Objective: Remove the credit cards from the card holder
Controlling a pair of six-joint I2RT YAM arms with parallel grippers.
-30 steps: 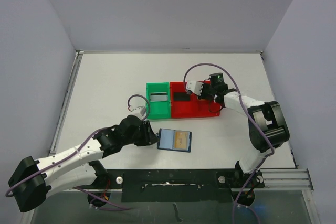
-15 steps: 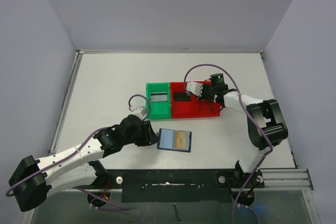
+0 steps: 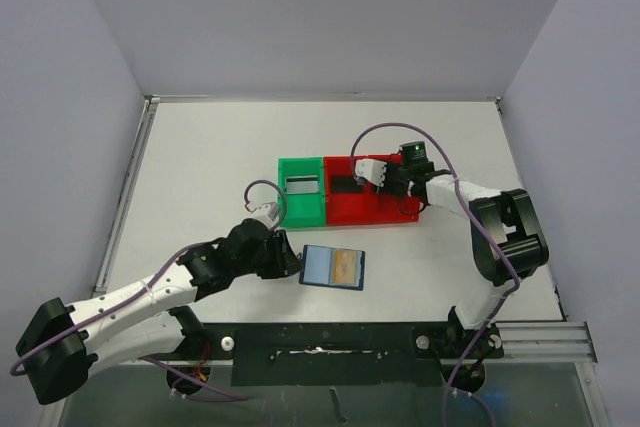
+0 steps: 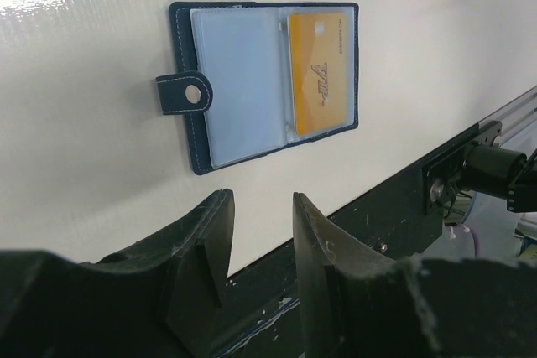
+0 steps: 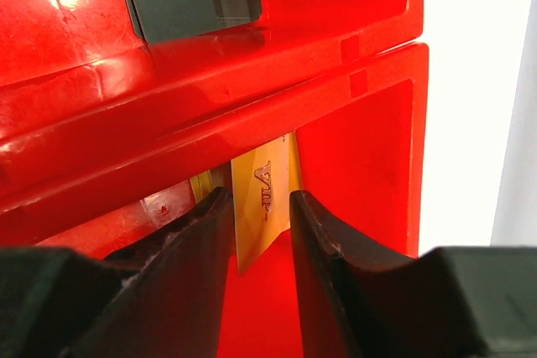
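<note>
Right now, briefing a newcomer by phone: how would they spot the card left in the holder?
On the white table, between the red bin and the near edge, lies an open dark blue card holder. The card is gold, in one pocket; the other looks empty.

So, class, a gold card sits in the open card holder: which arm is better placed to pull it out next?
Probably the left. Its jaws stand open beside the card holder, facing the gold card. The right arm's jaws are off at the red bin, over another gold card.
</note>
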